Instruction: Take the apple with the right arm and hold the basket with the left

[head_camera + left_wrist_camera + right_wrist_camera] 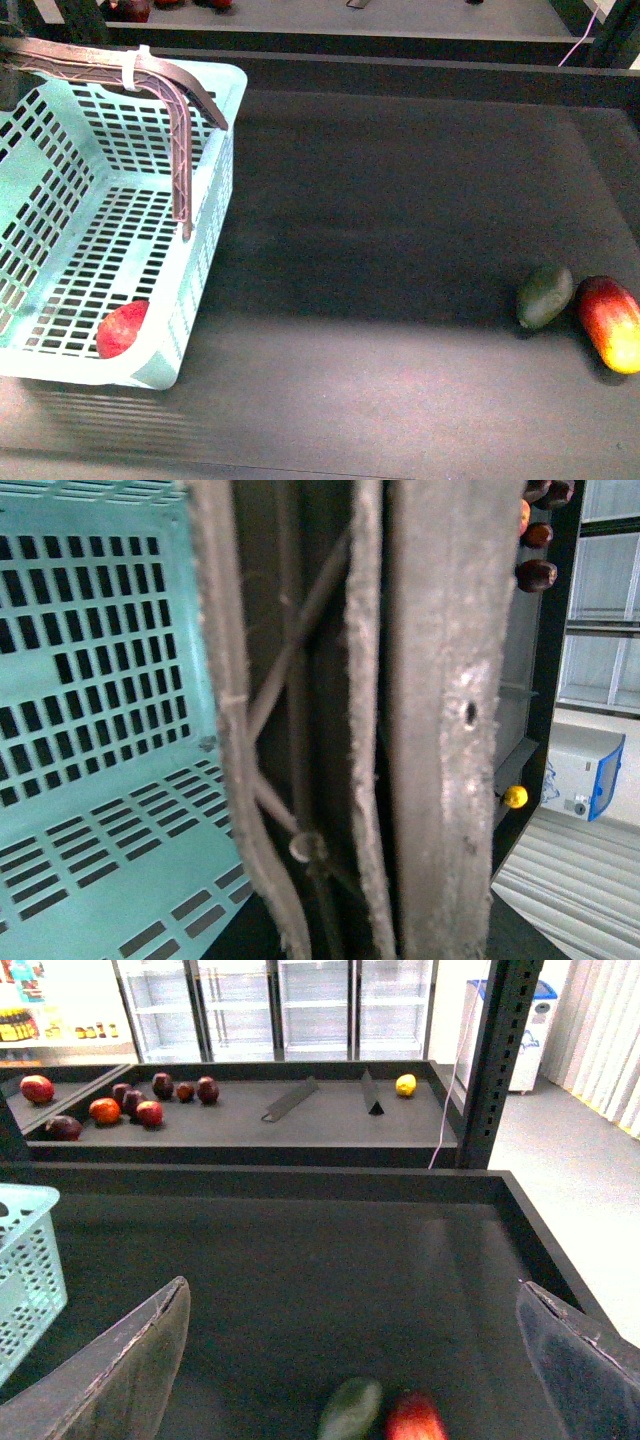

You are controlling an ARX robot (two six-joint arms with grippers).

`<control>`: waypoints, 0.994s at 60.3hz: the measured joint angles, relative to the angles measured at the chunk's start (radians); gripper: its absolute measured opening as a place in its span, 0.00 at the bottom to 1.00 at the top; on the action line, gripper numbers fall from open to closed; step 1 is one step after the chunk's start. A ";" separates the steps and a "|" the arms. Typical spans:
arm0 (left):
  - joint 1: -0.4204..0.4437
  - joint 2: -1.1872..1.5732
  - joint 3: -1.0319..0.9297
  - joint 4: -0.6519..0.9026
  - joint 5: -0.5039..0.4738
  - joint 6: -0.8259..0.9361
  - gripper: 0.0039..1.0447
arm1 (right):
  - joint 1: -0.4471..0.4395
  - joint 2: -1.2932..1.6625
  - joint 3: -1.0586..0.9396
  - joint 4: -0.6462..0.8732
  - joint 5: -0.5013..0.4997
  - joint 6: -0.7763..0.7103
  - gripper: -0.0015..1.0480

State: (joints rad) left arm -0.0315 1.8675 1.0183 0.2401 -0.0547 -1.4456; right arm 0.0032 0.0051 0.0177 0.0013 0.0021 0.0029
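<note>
The light-turquoise basket (110, 200) stands at the table's left, its brown handles (180, 110) raised and bound by a pale zip tie (132, 68). The red apple (122, 328) lies inside it, in the near right corner. My left gripper (320, 810) is shut on the basket's handles (300, 700), which fill the left wrist view beside the basket's slotted floor (100, 730). My right gripper (350, 1360) is open and empty above the table's right side, with its fingers (120, 1370) wide apart. It is out of the front view.
A dark green avocado (545, 295) and a red-and-yellow mango-like fruit (612, 322) lie together at the right; both show under my right gripper, the avocado (350, 1408) and the mango (415, 1418). A raised rim (400, 65) bounds the table's back. A farther shelf holds several fruits (120, 1105).
</note>
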 joint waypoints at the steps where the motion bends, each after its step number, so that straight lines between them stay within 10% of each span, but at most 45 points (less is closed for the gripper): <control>1: 0.001 0.003 0.000 0.005 -0.001 -0.006 0.15 | 0.000 0.000 0.000 0.000 0.000 0.000 0.92; 39: 0.016 0.019 -0.031 0.026 0.006 -0.037 0.15 | 0.000 0.000 0.000 0.000 0.000 0.000 0.92; 60: 0.024 -0.092 -0.102 -0.008 0.034 -0.036 0.68 | 0.000 0.000 0.000 0.000 0.000 0.000 0.92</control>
State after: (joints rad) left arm -0.0071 1.7760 0.9161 0.2325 -0.0208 -1.4818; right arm 0.0032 0.0048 0.0177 0.0013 0.0021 0.0025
